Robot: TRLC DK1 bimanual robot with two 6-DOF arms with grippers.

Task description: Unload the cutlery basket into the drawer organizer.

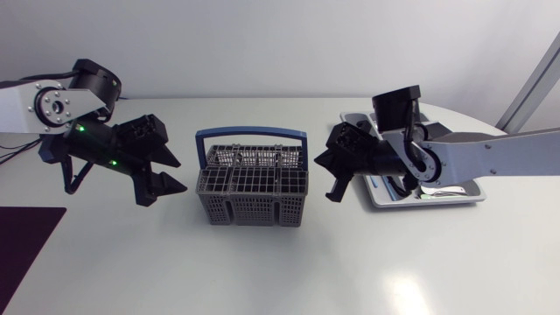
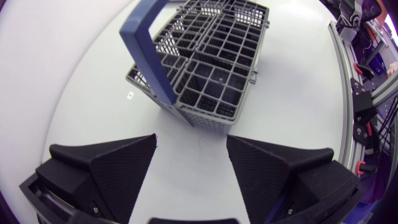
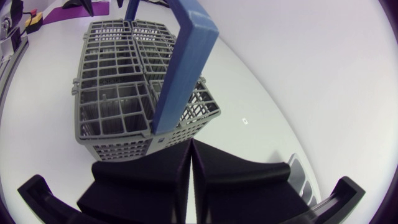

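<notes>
Grey plastic lattice cutlery basket with blue handle (image 1: pixel 252 188) stands mid-table, reachable by both arms and seemingly empty, between left gripper (image 1: pixel 179 175), fingers apart, and right gripper (image 1: pixel 332 192), fingers together, beside pale drawer organizer tray (image 1: pixel 457 199).

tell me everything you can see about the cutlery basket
The basket is grey plastic lattice, rectangular, split into several open-topped compartments, with a blue handle arching upright over its middle. No cutlery shows in the compartments. It stands upright on the white table, between the two pincers: the left pincer open and facing one end, the right pincer shut near the other. Both appear clear of it; only the table touches it.
</notes>
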